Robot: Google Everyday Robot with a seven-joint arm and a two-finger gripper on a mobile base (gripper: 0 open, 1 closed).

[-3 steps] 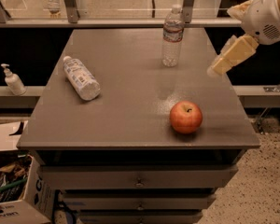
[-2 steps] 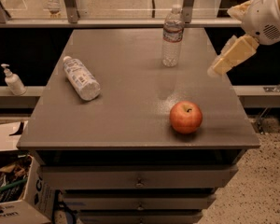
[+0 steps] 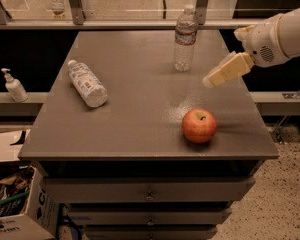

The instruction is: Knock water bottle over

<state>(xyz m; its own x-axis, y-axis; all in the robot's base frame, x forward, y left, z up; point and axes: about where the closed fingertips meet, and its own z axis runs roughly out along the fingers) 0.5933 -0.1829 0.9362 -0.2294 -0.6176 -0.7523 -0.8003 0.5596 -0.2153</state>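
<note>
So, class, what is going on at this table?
The robot's hand hovers over the right side of the table, beside the water bottle but apart from it. The bottle stands upright near the far edge, not yet knocked over. A fatter bottle lies on its side at left; an apple sits near the front.

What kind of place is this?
Probably a robot lab or workshop, not a house: a grey drawer cabinet, a cardboard box on the floor, and a robot gripper hovering near the water bottle.
</note>
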